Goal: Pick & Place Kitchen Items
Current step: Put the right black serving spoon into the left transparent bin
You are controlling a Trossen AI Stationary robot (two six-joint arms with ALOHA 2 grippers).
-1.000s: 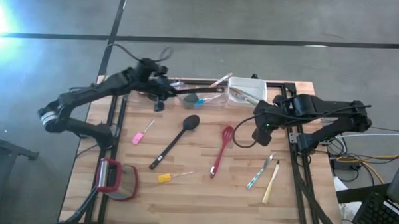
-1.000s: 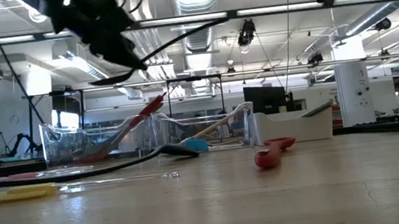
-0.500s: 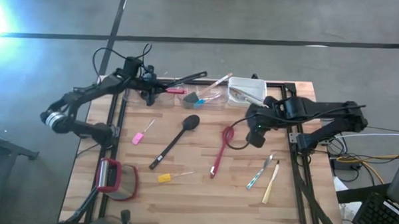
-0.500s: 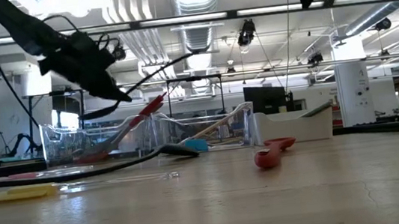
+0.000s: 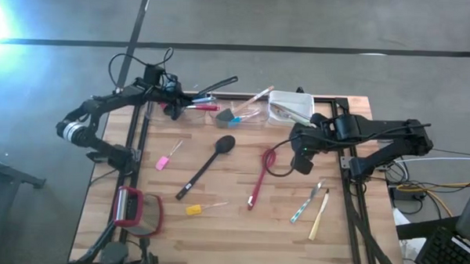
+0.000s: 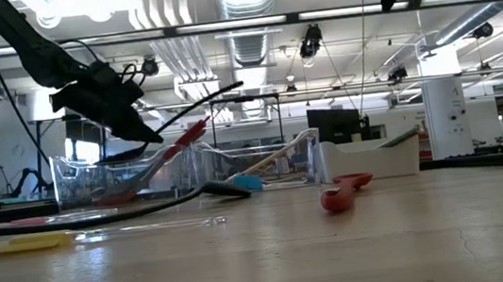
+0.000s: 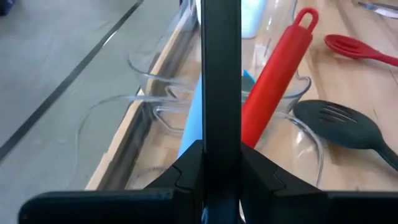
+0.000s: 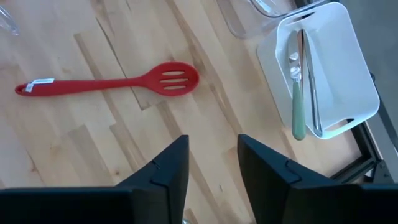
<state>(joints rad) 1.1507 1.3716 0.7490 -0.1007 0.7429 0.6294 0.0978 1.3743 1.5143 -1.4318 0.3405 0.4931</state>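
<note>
- Left gripper (image 5: 176,106), seen from above: where does it stand?
- Over the clear tub (image 5: 220,116), closed on a long black utensil (image 5: 217,88) that slants away from it, above the tub. The right gripper (image 5: 302,156) hangs just beside the head of the red spoon (image 5: 259,178), which lies flat on the table (image 5: 231,234).
- And from table height?
- The left gripper (image 6: 120,113) is just above the tub (image 6: 179,168), with the black utensil (image 6: 200,102) sticking out of it at a tilt.
- Left wrist camera?
- The fingers (image 7: 186,177) are clamped on the black handle (image 7: 221,81). Beyond them the tub (image 7: 155,106) holds a red handle (image 7: 277,81) and a blue piece (image 7: 191,121). I cannot see the utensil's head.
- Right wrist camera?
- The right gripper (image 8: 211,165) is part open and empty. The red spoon (image 8: 106,84) lies ahead of it and the white tub (image 8: 348,81) off to one side.
- How would these handle?
- Both look light, stiff and smooth. I judge that a long handle pinched near one end may swivel, so lower it gently. The red spoon lies low on the table, so take it across the handle, near its middle.
</note>
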